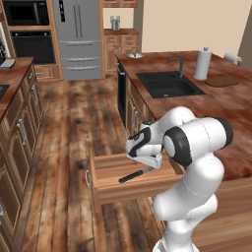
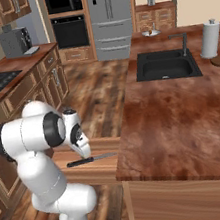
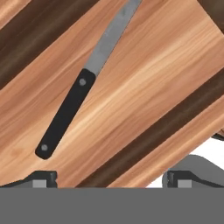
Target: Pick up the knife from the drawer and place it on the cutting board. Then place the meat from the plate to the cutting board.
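Your end effector [image 3: 109, 179] hangs wide open over the pulled-out drawer [image 1: 106, 170], where the knife [image 3: 76, 98] lies flat on the floor, dark handle toward seven o'clock in the hand view, so you will likely need to centre over the handle before closing.
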Motion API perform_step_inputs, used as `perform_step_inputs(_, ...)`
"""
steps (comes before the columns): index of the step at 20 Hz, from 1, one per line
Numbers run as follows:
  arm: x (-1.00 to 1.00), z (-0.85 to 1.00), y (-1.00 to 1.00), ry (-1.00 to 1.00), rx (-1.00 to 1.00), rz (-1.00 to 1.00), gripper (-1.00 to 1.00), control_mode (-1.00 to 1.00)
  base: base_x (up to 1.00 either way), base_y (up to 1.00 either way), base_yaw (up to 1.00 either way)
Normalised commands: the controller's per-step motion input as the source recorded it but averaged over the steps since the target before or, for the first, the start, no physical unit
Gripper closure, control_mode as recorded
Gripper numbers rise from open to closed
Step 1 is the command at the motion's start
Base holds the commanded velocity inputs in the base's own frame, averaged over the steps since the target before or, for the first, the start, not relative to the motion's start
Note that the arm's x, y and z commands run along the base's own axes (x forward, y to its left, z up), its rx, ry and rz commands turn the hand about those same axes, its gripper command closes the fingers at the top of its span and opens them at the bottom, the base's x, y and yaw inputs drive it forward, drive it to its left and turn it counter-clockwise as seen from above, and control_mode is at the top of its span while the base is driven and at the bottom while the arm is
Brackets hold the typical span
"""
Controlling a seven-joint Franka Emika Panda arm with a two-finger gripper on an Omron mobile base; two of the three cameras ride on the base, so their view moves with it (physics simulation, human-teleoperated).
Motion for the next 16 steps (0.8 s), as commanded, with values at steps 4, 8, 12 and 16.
perform_step_inputs(4,0.09,-0.41,-0.01,0.0,0.0,0.0,-1.0,-1.0,0.0,0.0,0.0)
perform_step_inputs(8,0.15,-0.37,0.0,-0.01,-0.01,0.0,-1.0,-1.0,0.0,0.0,0.0)
perform_step_inputs(12,0.15,-0.33,0.0,-0.01,-0.01,0.0,-1.0,-1.0,0.0,0.0,0.0)
perform_step_inputs(16,0.05,-0.33,0.0,0.0,-0.02,0.0,-1.0,-1.0,0.0,0.0,0.0)
